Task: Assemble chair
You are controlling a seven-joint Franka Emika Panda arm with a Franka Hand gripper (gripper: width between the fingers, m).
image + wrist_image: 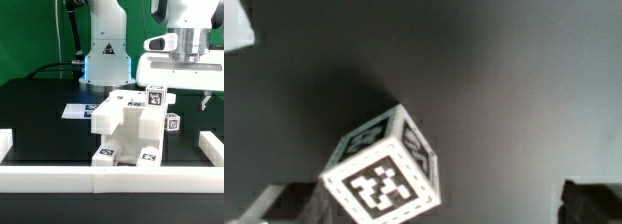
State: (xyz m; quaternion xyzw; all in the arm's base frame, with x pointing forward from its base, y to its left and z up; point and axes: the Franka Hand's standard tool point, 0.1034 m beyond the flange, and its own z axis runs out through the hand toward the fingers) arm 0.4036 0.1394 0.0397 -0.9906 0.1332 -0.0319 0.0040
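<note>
The partly built white chair (128,128) stands mid-table as a blocky stack of parts with black-and-white tags. A small loose tagged chair part (172,123) sits by the stack on the exterior view's right. My gripper (182,95) hangs just above that part, open and holding nothing. In the wrist view the same tagged part (391,172) lies tilted on the dark table. It sits below and between my dark fingertips (589,200), nearer one of them, and I cannot tell whether it touches that one. The gripper (438,208) is spread wide around it.
A long white border wall (110,178) runs along the table's front, with short returns at both ends. The marker board (78,110) lies flat behind the chair on the exterior view's left. The robot's base (105,60) stands at the back.
</note>
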